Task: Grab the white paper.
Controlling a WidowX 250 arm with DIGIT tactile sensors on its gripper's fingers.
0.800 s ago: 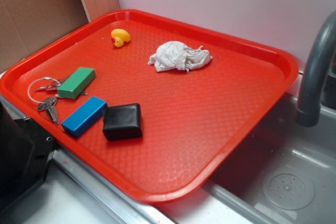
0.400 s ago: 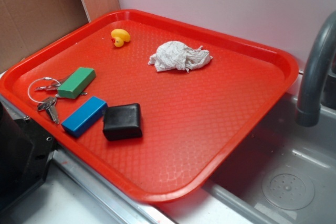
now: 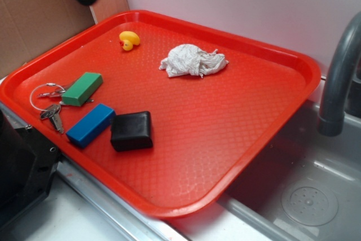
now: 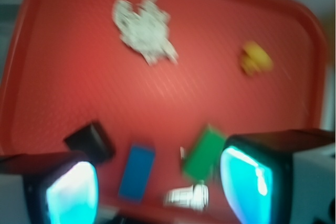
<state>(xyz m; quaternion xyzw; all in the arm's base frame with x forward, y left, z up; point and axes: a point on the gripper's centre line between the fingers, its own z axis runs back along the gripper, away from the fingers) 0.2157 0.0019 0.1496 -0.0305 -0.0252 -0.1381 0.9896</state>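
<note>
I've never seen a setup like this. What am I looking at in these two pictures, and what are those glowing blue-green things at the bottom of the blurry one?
Both pictures show one moment from two cameras. The sharp one looks in from the side. The blurry one comes from a camera on the robot arm's wrist, looking down. The glowing shapes are the two fingers of its gripper; the jaws stand wide apart and hold nothing. In the side view only a bit of the arm shows at the top left.

On the red tray, which sits beside a sink with a grey faucet, lie the white paper, crumpled, a small yellow duck, a green block, a blue block, a black block and keys on a ring.

The paper is what the arm should grab; it lies untouched.
</note>
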